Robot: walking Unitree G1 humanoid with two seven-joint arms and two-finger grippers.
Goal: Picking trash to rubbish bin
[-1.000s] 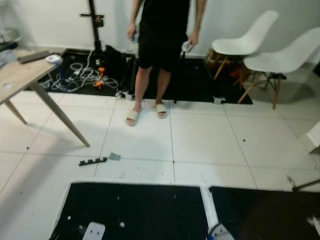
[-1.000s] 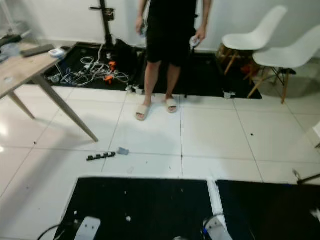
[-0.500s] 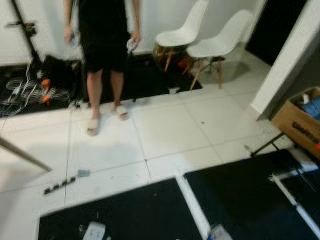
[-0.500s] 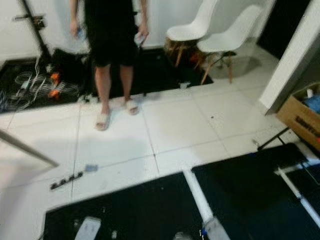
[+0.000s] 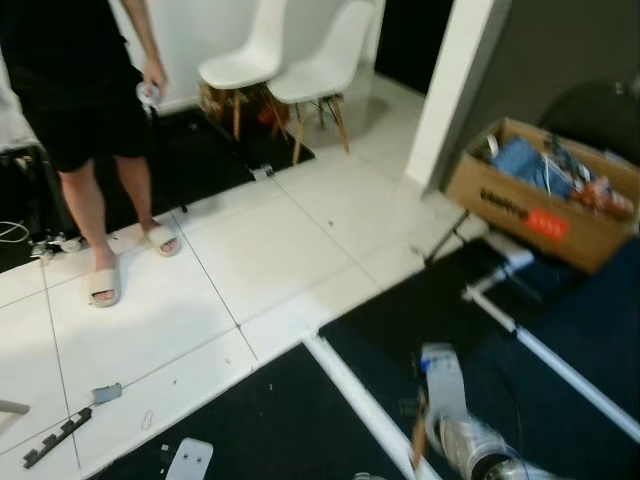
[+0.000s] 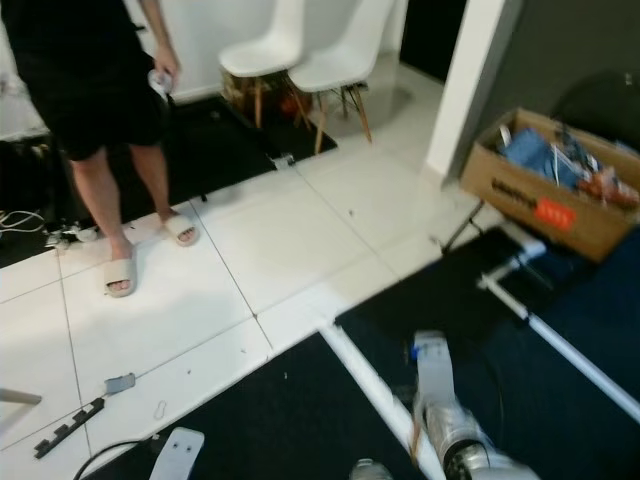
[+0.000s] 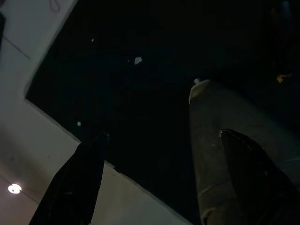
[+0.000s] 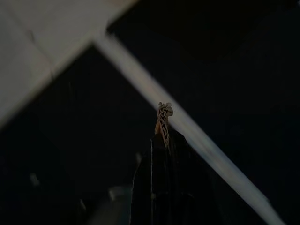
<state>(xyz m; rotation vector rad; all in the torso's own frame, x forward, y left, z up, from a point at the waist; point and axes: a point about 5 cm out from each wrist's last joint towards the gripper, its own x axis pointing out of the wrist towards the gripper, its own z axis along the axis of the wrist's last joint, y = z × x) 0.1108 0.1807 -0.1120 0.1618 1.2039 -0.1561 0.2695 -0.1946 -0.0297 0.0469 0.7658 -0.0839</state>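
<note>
My right gripper (image 8: 161, 140) is shut on a thin brownish scrap of trash (image 8: 164, 114) that sticks out past its fingertips, above a black mat and a white strip. In the left eye view the right arm (image 5: 455, 425) hangs low at the bottom, with the orange-brown scrap (image 5: 417, 447) beside it. My left gripper (image 7: 164, 180) is open over the black mat, with nothing between its fingers. An open cardboard box (image 5: 540, 205) filled with blue items and wires stands on a black chair at the right.
A person (image 5: 85, 110) in black shorts and slippers stands at the back left. Two white chairs (image 5: 290, 60) are behind, next to a white pillar (image 5: 455, 90). A grey scrap (image 5: 106, 393) and a black strip (image 5: 60, 437) lie on the white tiles at the left.
The camera has swung to the right: person and chairs shifted left, the table left the view, and the pillar and cardboard box came in. My right arm now shows at the bottom.
</note>
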